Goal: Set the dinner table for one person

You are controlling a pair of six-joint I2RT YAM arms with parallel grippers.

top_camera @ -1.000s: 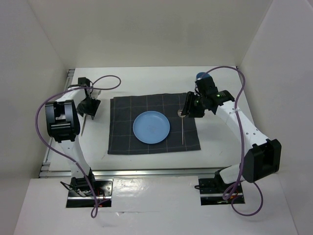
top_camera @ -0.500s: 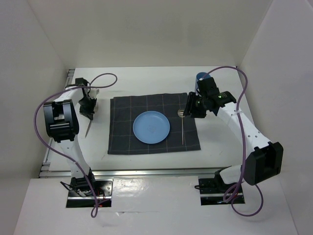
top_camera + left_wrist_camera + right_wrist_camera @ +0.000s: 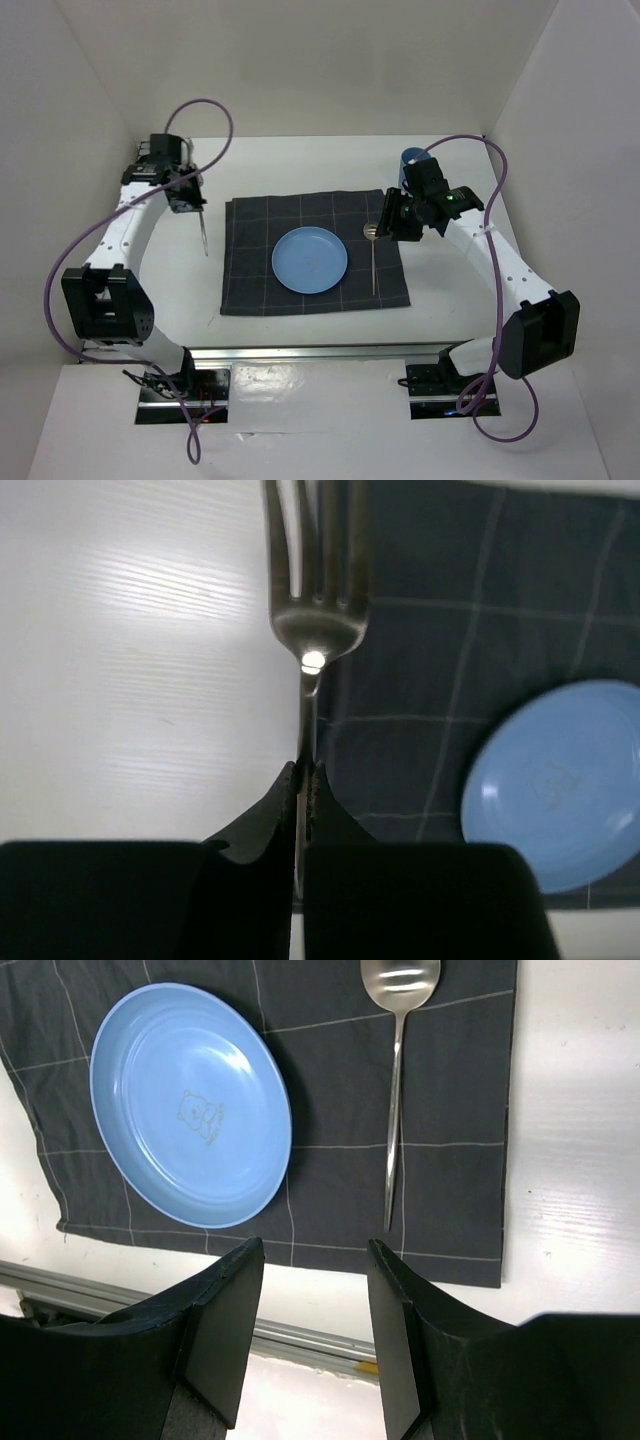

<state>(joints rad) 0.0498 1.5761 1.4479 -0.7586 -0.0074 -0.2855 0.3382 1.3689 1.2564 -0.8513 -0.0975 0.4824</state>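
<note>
A metal fork [image 3: 312, 630] hangs lifted over the dinner table [image 3: 300, 165], just left of the dark checked cloth [image 3: 250, 285], tines pointing away from the wrist camera. My left gripper [image 3: 303, 775] is shut on its handle; from above the fork [image 3: 203, 236] dangles below the left gripper [image 3: 190, 200]. A blue plate [image 3: 310, 260] sits at the cloth's middle, and a spoon [image 3: 373, 262] lies to its right. My right gripper [image 3: 315, 1250] stands open and empty above the cloth's right side, and from above it [image 3: 384, 224] hovers by the spoon's bowl [image 3: 400, 982].
A blue cup [image 3: 409, 159] stands on the table behind the right arm. Metal rails run along the near edge [image 3: 320, 352] and the left edge [image 3: 142, 152]. White walls close in the table on three sides.
The left gripper closed on the fork that lay left of the cloth and lifted it, the arm swinging up and back. The right gripper has barely moved.
</note>
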